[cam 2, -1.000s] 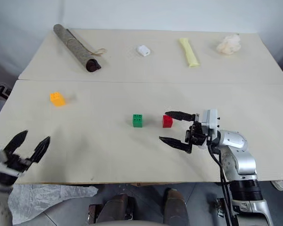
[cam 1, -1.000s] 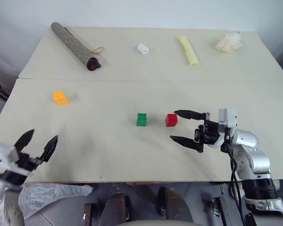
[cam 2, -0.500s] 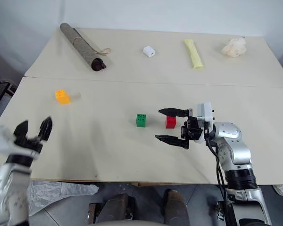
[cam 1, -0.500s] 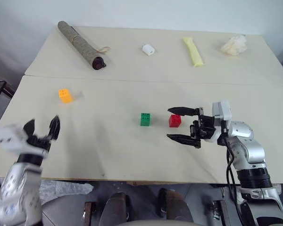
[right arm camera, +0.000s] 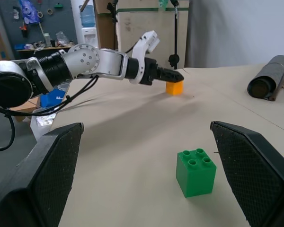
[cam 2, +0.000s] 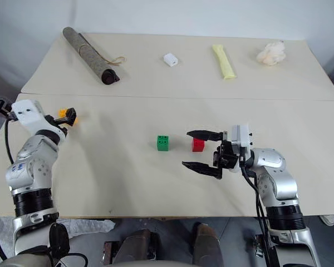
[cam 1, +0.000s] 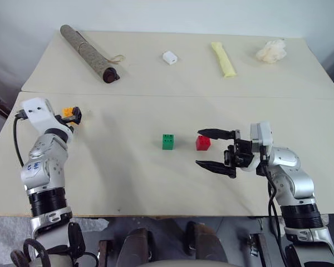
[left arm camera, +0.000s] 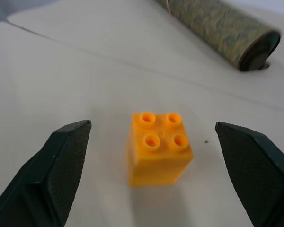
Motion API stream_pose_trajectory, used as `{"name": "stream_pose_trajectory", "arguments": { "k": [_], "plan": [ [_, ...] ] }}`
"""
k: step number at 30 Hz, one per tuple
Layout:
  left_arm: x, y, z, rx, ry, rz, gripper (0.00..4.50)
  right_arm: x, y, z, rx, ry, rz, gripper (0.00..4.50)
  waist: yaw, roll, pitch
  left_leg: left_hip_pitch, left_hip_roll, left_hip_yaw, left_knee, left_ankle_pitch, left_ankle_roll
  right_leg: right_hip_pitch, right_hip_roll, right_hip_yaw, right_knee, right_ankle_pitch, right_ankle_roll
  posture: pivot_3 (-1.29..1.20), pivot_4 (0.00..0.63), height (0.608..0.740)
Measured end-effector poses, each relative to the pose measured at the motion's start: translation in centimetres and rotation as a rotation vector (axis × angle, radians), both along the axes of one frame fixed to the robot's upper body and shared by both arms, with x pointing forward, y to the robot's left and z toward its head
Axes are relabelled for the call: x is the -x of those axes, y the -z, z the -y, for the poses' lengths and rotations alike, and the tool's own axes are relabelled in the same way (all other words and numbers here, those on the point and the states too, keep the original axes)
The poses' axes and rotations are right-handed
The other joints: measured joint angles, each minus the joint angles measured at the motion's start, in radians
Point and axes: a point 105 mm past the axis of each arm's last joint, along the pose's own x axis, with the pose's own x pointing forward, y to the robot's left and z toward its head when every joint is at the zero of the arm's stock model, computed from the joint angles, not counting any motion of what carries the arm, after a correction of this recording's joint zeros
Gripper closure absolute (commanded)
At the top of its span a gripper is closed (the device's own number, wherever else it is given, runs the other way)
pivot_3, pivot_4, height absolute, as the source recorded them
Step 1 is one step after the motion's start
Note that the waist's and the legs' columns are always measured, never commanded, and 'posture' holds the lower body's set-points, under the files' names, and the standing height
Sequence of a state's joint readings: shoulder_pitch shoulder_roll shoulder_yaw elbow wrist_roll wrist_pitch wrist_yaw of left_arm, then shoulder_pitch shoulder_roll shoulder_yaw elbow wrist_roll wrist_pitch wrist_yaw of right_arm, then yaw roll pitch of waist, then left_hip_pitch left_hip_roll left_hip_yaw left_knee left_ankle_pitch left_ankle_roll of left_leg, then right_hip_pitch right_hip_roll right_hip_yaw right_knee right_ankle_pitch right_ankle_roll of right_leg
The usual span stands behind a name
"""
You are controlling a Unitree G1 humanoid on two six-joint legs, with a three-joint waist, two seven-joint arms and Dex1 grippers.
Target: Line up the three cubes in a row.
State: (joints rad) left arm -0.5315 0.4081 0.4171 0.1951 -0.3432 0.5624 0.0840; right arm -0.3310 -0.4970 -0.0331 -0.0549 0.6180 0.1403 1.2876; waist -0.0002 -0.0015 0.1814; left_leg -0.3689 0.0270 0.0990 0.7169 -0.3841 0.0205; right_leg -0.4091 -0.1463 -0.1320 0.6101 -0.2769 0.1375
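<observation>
Green cube (cam 1: 168,141) & red (cam 1: 202,143) already side by side; orange (left arm camera: 157,147) far off, between spread L tool (left arm camera: 151,165), ungrasped. R tool (cam 1: 216,150) spread, empty.

A rolled mat (cam 1: 89,54), white block (cam 1: 168,57), yellow packet (cam 1: 222,59) and crumpled wad (cam 1: 270,50) line the table's (cam 1: 128,183) far side.

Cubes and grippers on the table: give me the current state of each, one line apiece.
Orange-yellow cube: upright, studs up, between the open left fingers, not gripped.
Green cube: upright on the table, free.
Red cube: upright beside the green cube, with a gap between them, free.
Left gripper: open, around the orange-yellow cube.
Right gripper: open, empty, next to the red cube.
Three cubes: not yet in a row.
</observation>
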Motion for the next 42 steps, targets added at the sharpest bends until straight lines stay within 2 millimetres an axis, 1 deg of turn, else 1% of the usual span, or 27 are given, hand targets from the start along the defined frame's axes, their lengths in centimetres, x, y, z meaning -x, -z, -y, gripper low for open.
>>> {"name": "stream_pose_trajectory", "arguments": {
  "k": [3,5,9,11,13,14,16,19,20,22,23,25,27,30,32,36,42],
  "plan": [
    [-0.3,0.8,0.0,-0.012,-0.002,-0.036,0.61,0.1,0.0,-0.1,-0.004,0.009,0.002,0.00,0.000,0.000,0.000,0.000,0.000,0.000,0.000,0.000,0.000,0.000,0.000,0.000,0.000,0.000,0.000,0.00,0.150,0.740],
    [-0.4,0.9,-0.1,-0.020,-0.004,-0.033,1.20,0.2,0.1,-0.1,-0.011,0.017,-0.001,0.00,0.000,0.000,0.000,0.000,0.000,0.000,0.000,0.000,0.000,0.000,0.000,0.000,0.000,0.000,0.000,0.00,0.150,0.740],
    [-0.4,0.1,-0.1,-0.032,0.010,0.018,2.54,0.3,0.9,-0.1,-0.037,0.039,-0.034,0.00,0.001,0.000,0.000,0.000,0.000,0.000,0.000,0.000,0.000,0.000,0.000,0.000,0.000,0.000,0.000,0.00,0.150,0.740],
    [-0.4,-0.1,-0.2,-0.035,0.015,0.033,3.00,0.4,1.2,-0.1,-0.041,0.048,-0.044,0.00,0.001,0.000,0.000,0.000,0.000,0.000,0.000,0.000,0.000,0.000,0.000,0.000,0.000,0.000,0.000,0.00,0.150,0.740],
    [-0.2,0.0,0.0,-0.039,0.063,0.044,3.00,0.4,1.3,0.2,-0.045,0.065,-0.046,0.00,0.001,0.000,0.000,0.000,0.000,0.000,0.000,0.000,0.000,0.000,0.000,0.000,0.000,0.000,0.000,0.00,0.150,0.740],
    [0.0,0.1,0.1,-0.041,0.115,0.055,3.00,0.4,1.4,0.5,-0.046,0.080,-0.050,0.00,-0.001,0.000,0.000,0.000,0.000,0.000,0.000,0.000,0.000,0.000,0.000,0.000,0.000,0.000,0.000,0.00,0.150,0.740],
    [0.6,-0.4,1.0,-0.041,0.268,0.116,3.00,0.4,1.9,1.2,-0.035,0.109,-0.065,0.00,-0.001,0.000,0.000,0.000,0.000,0.001,0.000,0.000,0.000,-0.001,0.000,0.000,0.000,0.000,0.000,0.00,0.150,0.740],
    [2.3,-2.0,2.6,-0.142,0.564,0.198,3.00,0.5,1.9,2.3,-0.020,0.147,-0.073,0.00,-0.003,0.000,0.000,0.000,0.001,0.002,0.000,0.000,0.000,-0.001,0.000,0.000,0.000,0.000,0.000,0.00,0.150,0.740],
    [3.1,-2.7,3.4,-0.196,0.694,0.230,3.00,0.7,2.0,2.6,-0.015,0.159,-0.072,0.00,-0.002,0.000,0.000,0.000,0.001,0.002,0.000,0.000,-0.001,-0.001,0.000,0.000,0.000,0.000,0.000,0.00,0.150,0.740],
    [4.7,-3.5,4.8,-0.314,0.927,0.266,3.00,1.0,2.0,3.2,-0.003,0.180,-0.070,0.00,0.001,0.000,0.000,0.000,0.001,0.003,0.000,0.000,-0.001,-0.001,0.000,0.000,-0.001,0.000,0.000,0.00,0.150,0.740],
    [5.1,-3.6,5.3,-0.355,1.004,0.267,3.00,1.1,2.1,3.4,0.002,0.185,-0.071,0.00,0.001,0.000,0.000,0.000,0.001,0.003,0.000,0.000,-0.001,-0.001,0.000,0.001,0.000,0.000,0.000,0.00,0.150,0.740],
    [5.3,-3.2,6.3,-0.416,1.162,0.243,3.00,1.3,2.0,3.7,0.006,0.201,-0.070,0.00,0.005,0.000,0.000,0.000,0.001,0.003,0.000,0.000,-0.001,-0.001,0.001,0.001,0.000,0.000,0.000,0.00,0.150,0.740],
    [5.0,-2.5,7.2,-0.458,1.298,0.216,3.00,1.5,1.8,3.9,0.006,0.217,-0.063,0.00,0.006,0.000,0.000,0.000,0.001,0.003,0.000,0.000,-0.001,-0.001,0.001,0.001,0.000,0.000,0.000,0.00,0.150,0.740],
    [4.1,-1.3,9.3,-0.539,1.505,0.165,3.00,1.9,1.9,4.2,0.005,0.232,-0.069,0.00,0.009,0.000,0.000,0.000,0.000,0.004,0.000,0.000,-0.001,-0.001,0.001,0.001,-0.001,0.000,0.000,0.00,0.150,0.740],
    [3.3,-0.3,11.0,-0.574,1.606,0.123,3.00,2.1,1.8,4.1,0.006,0.236,-0.069,0.00,0.008,0.000,0.000,0.000,0.000,0.005,0.000,0.000,-0.001,-0.001,0.001,0.000,-0.001,0.000,0.000,0.00,0.150,0.740],
    [2.5,1.2,11.9,-0.610,1.649,0.057,3.00,2.3,1.7,4.3,0.003,0.268,-0.064,0.00,-0.005,0.000,0.000,-0.001,0.001,0.005,-0.001,0.000,-0.001,-0.003,0.001,0.000,-0.001,0.000,0.000,0.00,0.150,0.740],
    [1.8,0.9,12.2,-0.648,1.654,0.035,3.00,3.1,2.1,4.6,0.002,0.301,-0.083,0.00,-0.002,0.000,0.000,-0.001,0.001,0.005,0.000,0.000,0.000,-0.002,0.001,0.001,0.000,0.000,0.000,0.00,0.150,0.740]
  ]
}}
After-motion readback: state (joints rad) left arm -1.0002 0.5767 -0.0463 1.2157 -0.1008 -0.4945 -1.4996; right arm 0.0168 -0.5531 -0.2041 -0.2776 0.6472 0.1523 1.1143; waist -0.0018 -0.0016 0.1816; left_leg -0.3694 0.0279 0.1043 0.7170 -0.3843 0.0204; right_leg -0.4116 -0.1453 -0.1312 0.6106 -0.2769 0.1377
